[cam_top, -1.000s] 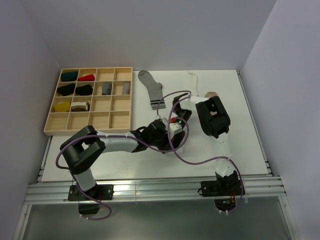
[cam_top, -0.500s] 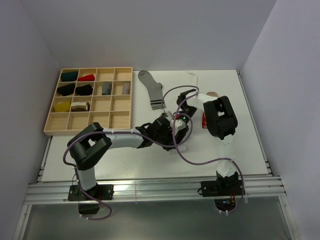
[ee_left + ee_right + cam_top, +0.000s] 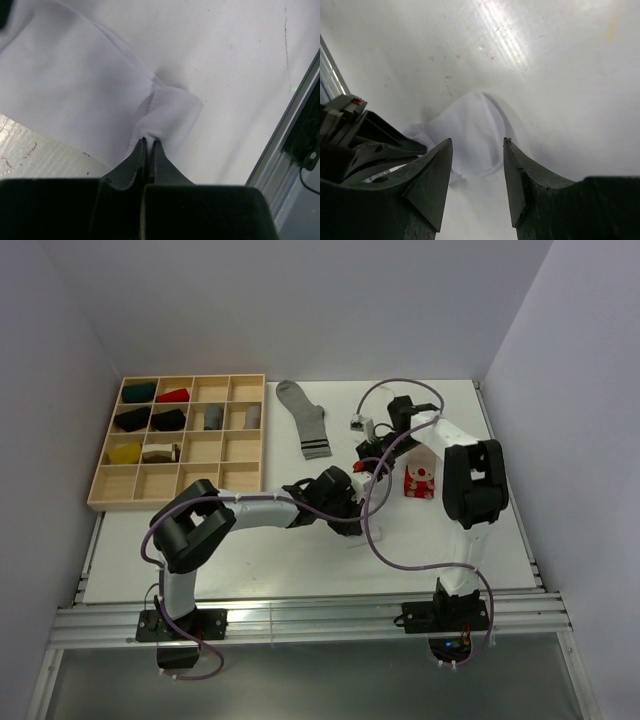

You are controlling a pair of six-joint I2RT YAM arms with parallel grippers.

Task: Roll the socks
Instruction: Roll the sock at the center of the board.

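My left gripper [image 3: 148, 140] is shut on a pinched fold of a pale white sock [image 3: 75, 85] that lies flat on the table. In the top view the left gripper [image 3: 358, 500] sits mid-table. My right gripper [image 3: 478, 141] is open and empty, its jaws just above a raised fold of the same white fabric [image 3: 472, 125]; in the top view it [image 3: 376, 462] is right beside the left one. A red-and-white patterned sock end [image 3: 419, 481] lies just right of both grippers. A grey sock with black stripes [image 3: 306, 418] lies flat at the back, apart from both grippers.
A wooden compartment tray [image 3: 245, 430] holding several rolled socks stands at the back left. The table's front edge rail [image 3: 285, 125] runs close to the left gripper. The left gripper's fingers [image 3: 375, 150] show at the left of the right wrist view.
The right arm's elbow swung right and its wrist moved back, uncovering the red-and-white sock end. The left gripper moved a little right, still pinching the white fabric.
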